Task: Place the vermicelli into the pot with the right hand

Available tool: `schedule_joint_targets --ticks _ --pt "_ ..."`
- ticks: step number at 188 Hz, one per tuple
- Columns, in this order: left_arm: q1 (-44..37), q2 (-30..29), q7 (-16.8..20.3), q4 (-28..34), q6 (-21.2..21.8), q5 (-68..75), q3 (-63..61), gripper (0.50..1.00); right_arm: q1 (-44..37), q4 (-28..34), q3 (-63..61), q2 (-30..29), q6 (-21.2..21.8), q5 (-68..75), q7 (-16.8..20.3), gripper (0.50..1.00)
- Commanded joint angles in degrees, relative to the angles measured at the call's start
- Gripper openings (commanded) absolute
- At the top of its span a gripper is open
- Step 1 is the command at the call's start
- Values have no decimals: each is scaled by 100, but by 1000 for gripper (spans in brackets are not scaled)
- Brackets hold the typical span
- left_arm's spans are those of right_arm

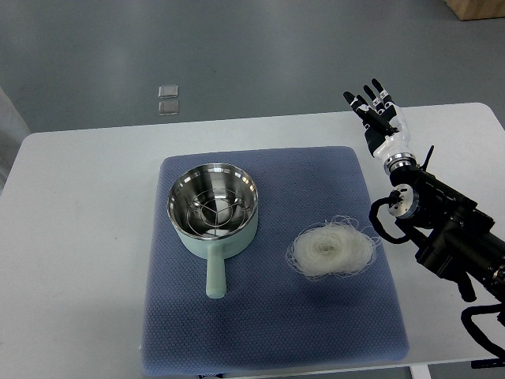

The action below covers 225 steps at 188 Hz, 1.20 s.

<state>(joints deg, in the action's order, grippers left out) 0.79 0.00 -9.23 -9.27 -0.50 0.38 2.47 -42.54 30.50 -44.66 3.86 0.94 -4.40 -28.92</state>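
Note:
A pale green pot (213,208) with a shiny steel inside and a handle pointing toward me sits on the left part of a blue mat (268,324). A white nest of vermicelli (332,249) lies on the mat to the pot's right. My right hand (376,106) is raised over the table's far right, beyond the mat's corner, with its fingers spread and holding nothing. It is well behind and to the right of the vermicelli. The left arm is out of view.
The mat lies on a white table (79,237). My right forearm (446,225) runs along the table's right side. Two small squares (168,99) lie on the grey floor beyond the table. A wooden box corner (477,8) shows at top right.

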Motion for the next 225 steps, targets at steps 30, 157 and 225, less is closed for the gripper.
schedule_joint_targets --ticks 30,157,225 --pt "0 0 0 -4 6 -2 8 1000 8 0 1 1 -6 0 0 930" --pt "44 0 0 -4 6 -2 8 1000 -9 44 28 80 -50 -8 18 930" --pt "44 0 0 -4 6 -2 8 1000 -202 448 327 335 20 -984 53 930"
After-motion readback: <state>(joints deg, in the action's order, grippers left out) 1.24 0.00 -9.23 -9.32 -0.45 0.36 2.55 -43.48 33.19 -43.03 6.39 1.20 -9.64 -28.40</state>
